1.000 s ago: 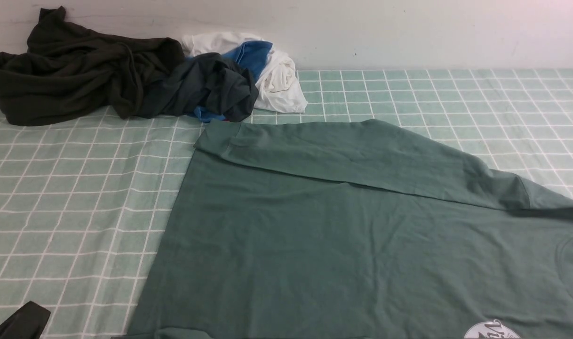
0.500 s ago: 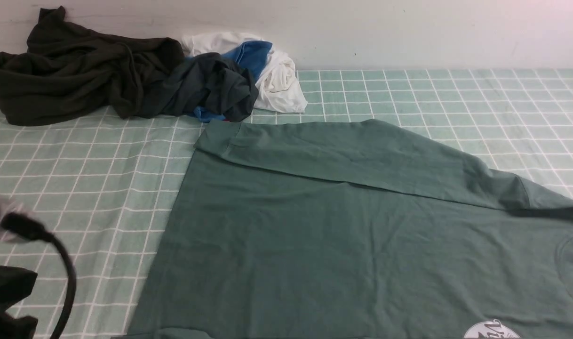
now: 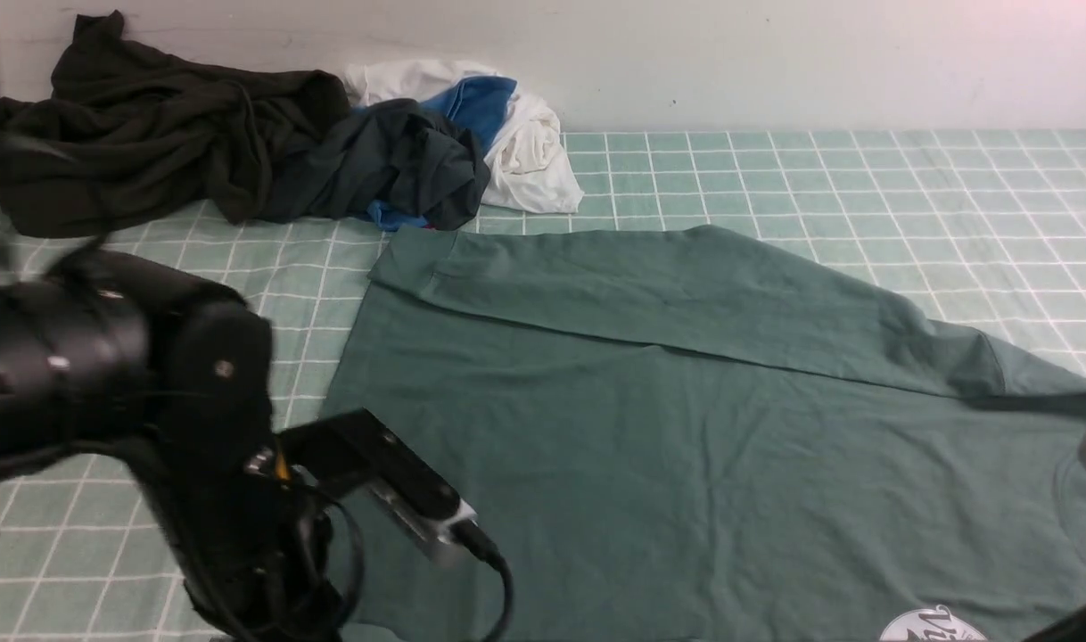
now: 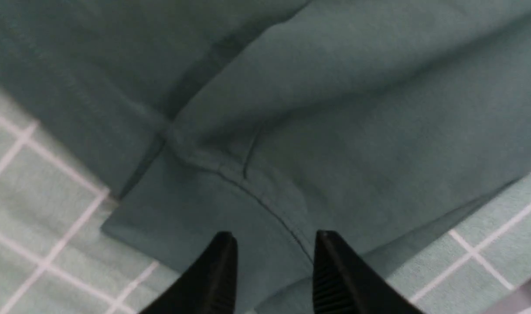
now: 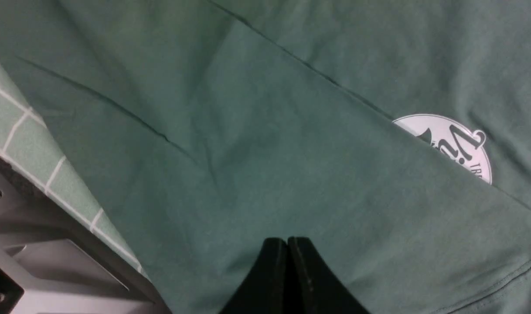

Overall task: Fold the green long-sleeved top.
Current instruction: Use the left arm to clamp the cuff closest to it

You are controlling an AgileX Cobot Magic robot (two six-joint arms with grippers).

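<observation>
The green long-sleeved top [image 3: 650, 428] lies spread flat on the checked sheet [image 3: 864, 178], with one sleeve folded across its far part. Its white round logo [image 3: 931, 626] shows at the near edge. My left arm [image 3: 151, 401] hangs over the top's near left corner; its fingertips are hidden in the front view. In the left wrist view my left gripper [image 4: 274, 240] is open just above a sleeve cuff [image 4: 195, 205]. In the right wrist view my right gripper [image 5: 287, 242] is shut with nothing between its jaws, over the top [image 5: 270, 131] near the logo [image 5: 453, 139].
A very dark olive-black garment [image 3: 142, 134], a dark navy garment [image 3: 400, 160] and a white and blue garment [image 3: 516, 125] are heaped at the back left against the wall. The sheet's near edge and a grey frame [image 5: 39, 253] show in the right wrist view.
My left arm has swung in from the lower left and now fills the near left of the front view. A sliver of the right arm has appeared at the right edge. The top has not moved.
</observation>
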